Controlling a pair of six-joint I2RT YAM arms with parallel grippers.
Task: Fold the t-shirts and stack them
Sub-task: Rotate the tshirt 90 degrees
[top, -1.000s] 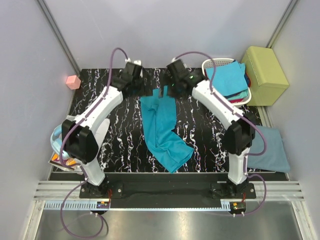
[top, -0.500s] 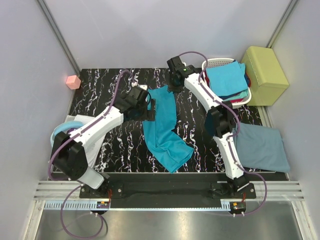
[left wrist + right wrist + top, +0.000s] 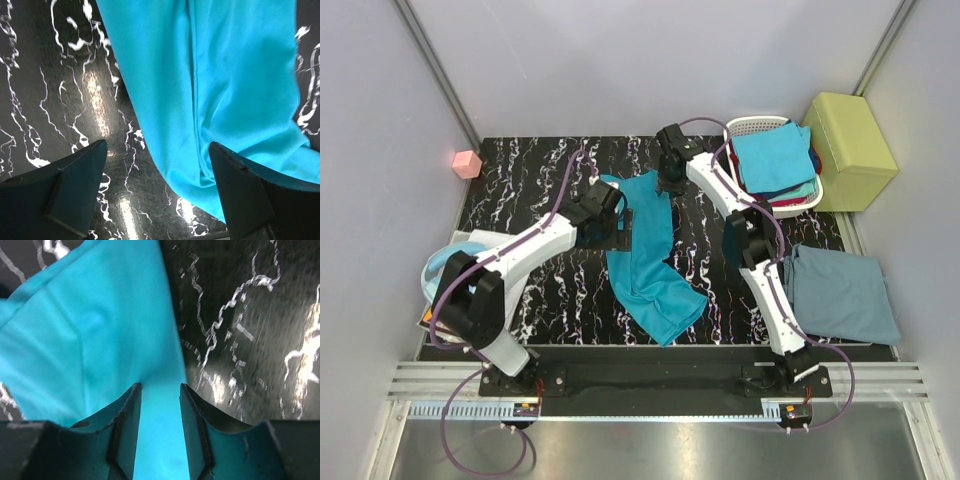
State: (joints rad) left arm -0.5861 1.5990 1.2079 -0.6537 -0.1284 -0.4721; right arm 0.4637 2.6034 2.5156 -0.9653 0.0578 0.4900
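- Left pincer (image 3: 617, 215) is spread wide and holds nothing, hanging low over the black marbled desk (image 3: 540, 170).
- In its own wrist view the teal t-shirt (image 3: 645, 260) lies ahead of that pincer. The shirt's edge reaches down to the right-hand finger (image 3: 245, 195), while the other finger has only bare desk beyond it.
- Right pincer (image 3: 160, 386) is at the far end of the same shirt, fingers (image 3: 125, 425) drawn in over a band of the teal cloth. The cloth fills the gap between them, but it's not yet pinching the shirt.
- From there the teal t-shirt runs in a long rumpled strip back toward the arm bases, passing just beside the left pincer.
- Just to the right of the right pincer is the white basket (image 3: 745, 127), with folded t-shirts (image 3: 772, 155) piled in it, bright blue on top.
- Beyond the basket, further right, is the yellow-green box (image 3: 848, 135).
- The grey-blue t-shirt (image 3: 840, 295) is spread flat, well apart from both pincers, out by the right arm's base.
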